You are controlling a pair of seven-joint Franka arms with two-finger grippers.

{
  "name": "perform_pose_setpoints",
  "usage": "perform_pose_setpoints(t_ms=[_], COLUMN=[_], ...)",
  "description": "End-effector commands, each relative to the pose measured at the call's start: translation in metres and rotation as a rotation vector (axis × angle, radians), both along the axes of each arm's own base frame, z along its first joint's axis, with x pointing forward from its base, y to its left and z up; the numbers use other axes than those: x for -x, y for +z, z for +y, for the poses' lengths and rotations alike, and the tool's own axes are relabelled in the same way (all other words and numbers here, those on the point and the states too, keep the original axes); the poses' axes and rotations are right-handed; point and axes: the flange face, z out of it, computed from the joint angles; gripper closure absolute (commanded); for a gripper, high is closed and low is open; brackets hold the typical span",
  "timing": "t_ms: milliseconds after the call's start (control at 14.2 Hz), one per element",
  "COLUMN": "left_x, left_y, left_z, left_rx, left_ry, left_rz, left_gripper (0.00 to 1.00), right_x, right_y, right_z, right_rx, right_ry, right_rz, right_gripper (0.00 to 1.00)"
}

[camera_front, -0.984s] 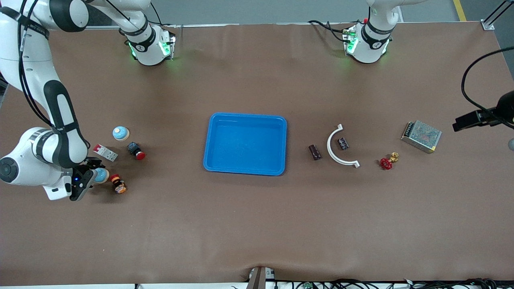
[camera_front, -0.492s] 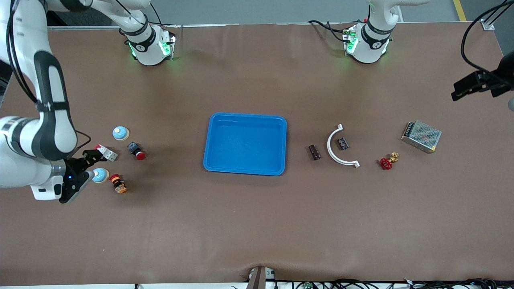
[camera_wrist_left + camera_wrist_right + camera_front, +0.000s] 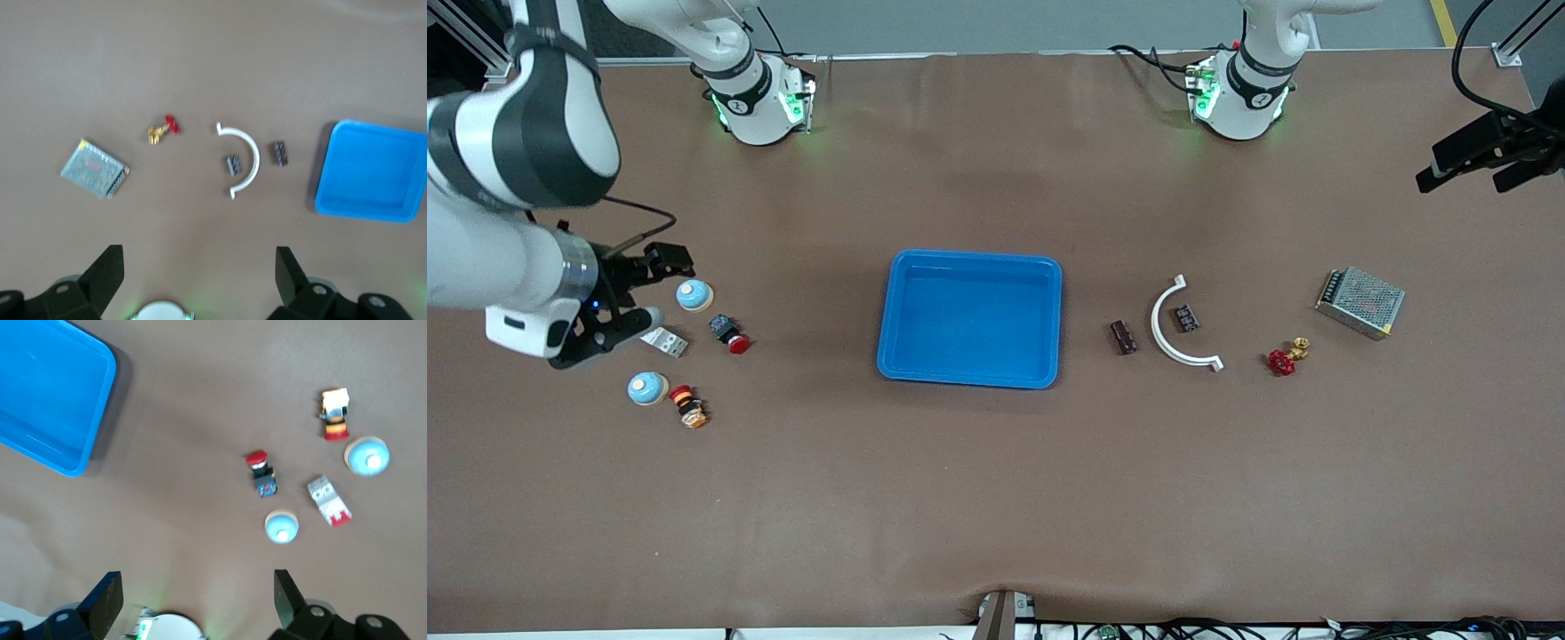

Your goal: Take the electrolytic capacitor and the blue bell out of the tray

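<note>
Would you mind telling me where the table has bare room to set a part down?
The blue tray is unfilled, and the brown table nearer the front camera than the tray is bare. Crowded spots: the two bells and push buttons under the open right gripper, and the capacitors beside the white arc.

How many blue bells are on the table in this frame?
2. One bell lies under the right gripper, toward the right arm's end; the other bell lies nearer the front camera, beside an orange button. None looks hidden.

Open table around tray (image 3: pixel 970 258)
</note>
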Motion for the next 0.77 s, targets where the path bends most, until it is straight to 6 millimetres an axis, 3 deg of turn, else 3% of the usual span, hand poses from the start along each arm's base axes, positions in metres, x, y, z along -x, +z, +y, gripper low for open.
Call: perform_pose_setpoints(t_ms=[0,211,352,562,703], left_x=[-0.007,-0.017,-0.022,-0.027,-0.032], left_y=[0.004,-0.001,-0.008,-0.012,-0.025], left_z=[0.004,-0.005,-0.005,-0.006,-0.006], left_rx=[-0.051,-0.106,-0.130,-0.131,-0.137], left_ry=[-0.010,-0.072,-0.149,-0.152,-0.157], left_rz=[-0.085,-0.121,-0.118,-0.128,-0.105], left_gripper=[0.00,0.00,0.00,0.00,0.00], right_x=[0.033,0.074,0.091,0.087,0.084], right_y=[0.039,0.079,0.087,0.085,0.086], right_z=[0.002,-0.015,-0.038,-0.084,-0.104], right_rx=[0.049,0.058,0.047,0.049,0.069], right_ry=[-0.115,-0.141,-0.192,-0.281,-0.314], right_rz=[-0.047,-0.108,-0.152,-0.191,-0.217], right_gripper=[0.00,0.00,0.00,0.00,0.00])
